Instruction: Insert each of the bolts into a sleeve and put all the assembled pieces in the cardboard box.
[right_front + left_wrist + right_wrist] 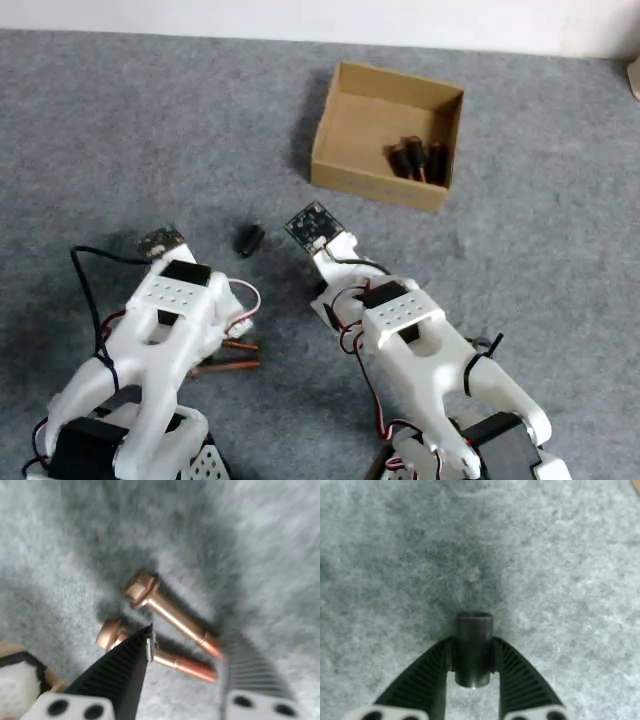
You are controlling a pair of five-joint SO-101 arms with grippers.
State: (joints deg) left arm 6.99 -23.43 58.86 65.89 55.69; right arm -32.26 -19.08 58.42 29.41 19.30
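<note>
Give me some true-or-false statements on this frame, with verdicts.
1. The right gripper grips a black sleeve. True.
2. The cardboard box is empty. False: several assembled pieces lie in it.
3. Two copper bolts lie on the grey carpet. True.
4. The left gripper is shut on a bolt. False: it is open, and both bolts lie free.
5. A second sleeve lies loose on the carpet. True.
</note>
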